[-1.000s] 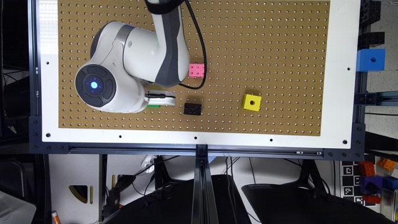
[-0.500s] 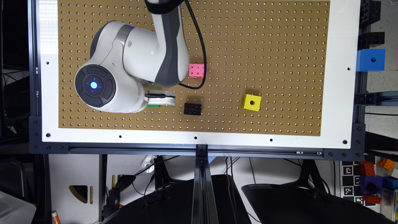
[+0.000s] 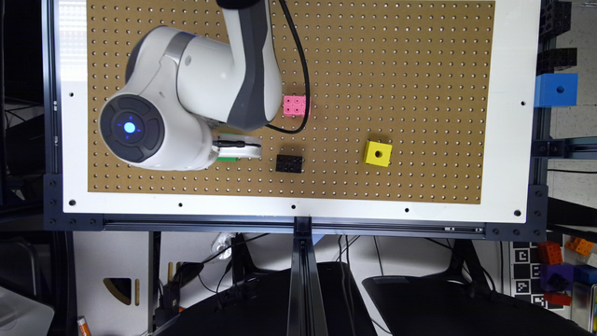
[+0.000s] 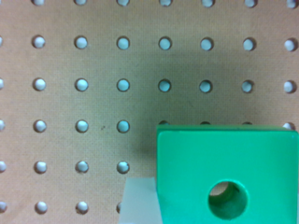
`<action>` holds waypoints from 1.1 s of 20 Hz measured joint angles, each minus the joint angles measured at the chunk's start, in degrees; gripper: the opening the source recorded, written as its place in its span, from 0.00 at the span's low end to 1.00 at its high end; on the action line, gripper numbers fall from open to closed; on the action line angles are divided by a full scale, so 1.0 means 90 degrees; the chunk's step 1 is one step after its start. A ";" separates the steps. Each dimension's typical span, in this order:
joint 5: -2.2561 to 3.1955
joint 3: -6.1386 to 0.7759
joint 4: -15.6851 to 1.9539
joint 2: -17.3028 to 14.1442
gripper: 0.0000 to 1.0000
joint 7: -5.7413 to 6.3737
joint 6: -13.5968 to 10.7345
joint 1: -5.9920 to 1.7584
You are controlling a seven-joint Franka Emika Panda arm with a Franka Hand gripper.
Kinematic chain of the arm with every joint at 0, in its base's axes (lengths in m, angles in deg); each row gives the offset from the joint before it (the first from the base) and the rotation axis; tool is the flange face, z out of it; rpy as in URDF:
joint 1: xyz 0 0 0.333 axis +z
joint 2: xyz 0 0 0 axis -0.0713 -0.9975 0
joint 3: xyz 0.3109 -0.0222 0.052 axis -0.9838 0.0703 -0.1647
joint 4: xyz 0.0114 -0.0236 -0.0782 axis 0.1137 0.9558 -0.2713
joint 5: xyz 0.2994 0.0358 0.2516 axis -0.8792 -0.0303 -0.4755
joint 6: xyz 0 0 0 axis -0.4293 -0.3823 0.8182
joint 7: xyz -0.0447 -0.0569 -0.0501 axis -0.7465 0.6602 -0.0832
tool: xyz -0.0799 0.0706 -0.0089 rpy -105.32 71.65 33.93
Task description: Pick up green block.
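Already low over the pegboard (image 3: 419, 56), the gripper (image 3: 235, 148) is seen above the green block (image 4: 228, 175), which is held just above the board beside the black brick (image 3: 289, 163) and is largely hidden under the arm in the exterior view. One pale fingertip (image 4: 140, 200) is pressed against the block's side, the jaws are closed on it, and the lift has begun. The arm is seen to have shifted slightly from the frames a second earlier; the other blocks are unchanged.
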 joint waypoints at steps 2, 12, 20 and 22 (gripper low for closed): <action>0.0000 0.0000 0.0001 0.0095 0.00 0.0000 -0.0090 0.0000; 0.0000 -0.0001 0.0003 0.0873 0.00 0.0000 -0.0865 0.0000; 0.0000 -0.0002 0.0000 0.1226 0.00 0.0000 -0.1181 0.0000; 0.0000 -0.0002 -0.0001 0.1325 0.00 0.0000 -0.1253 0.0000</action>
